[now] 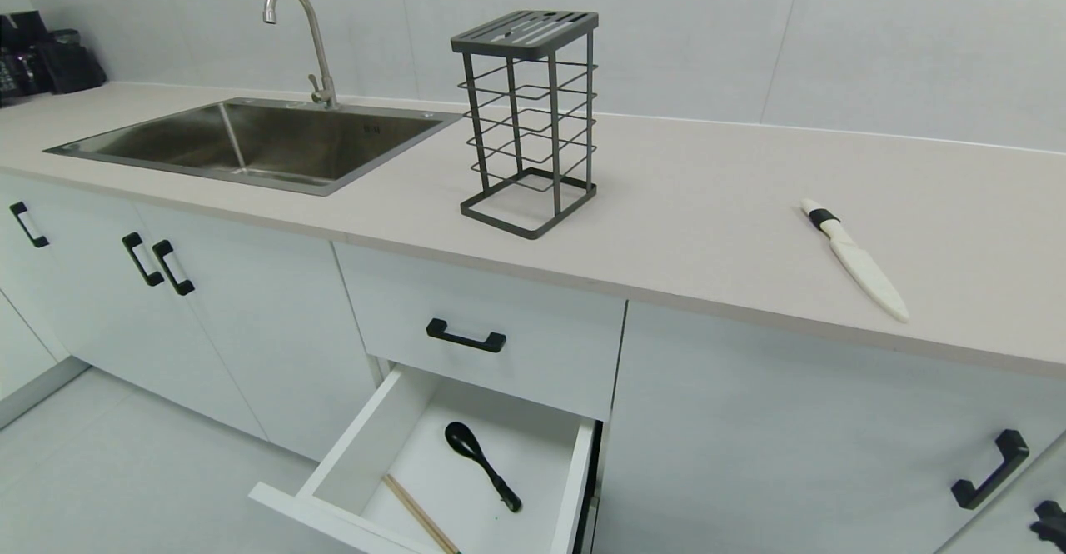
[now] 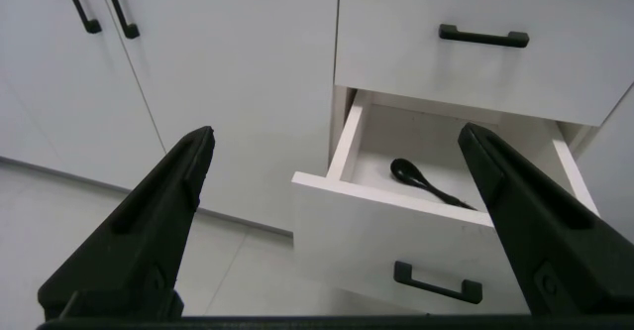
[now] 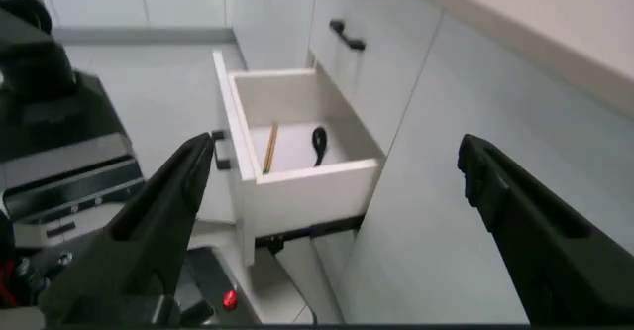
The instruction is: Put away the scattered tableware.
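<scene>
White knife (image 1: 854, 258) with a black band at the handle lies flat on the tabletop (image 1: 708, 196), out toward the right end, near the front edge, tip pointing to the front. Well apart from it to the left stands a dark wire knife rack (image 1: 529, 121), upright, slotted top, nothing in it. Past the rack, a steel sink (image 1: 250, 142) with a curved faucet (image 1: 304, 37) at its back rim. Below the tabletop the lower drawer (image 1: 358, 446) is pulled out; a black spoon (image 1: 481, 464) lies inside, with wooden chopsticks (image 1: 420, 515) beside it nearer the drawer front, apart from the spoon. Left tool (image 2: 335, 132) hangs low before the cabinets facing the open drawer, fingers spread wide, holding nothing. Right tool (image 3: 335, 144) looks at the same drawer from its side, likewise spread and empty.
</scene>
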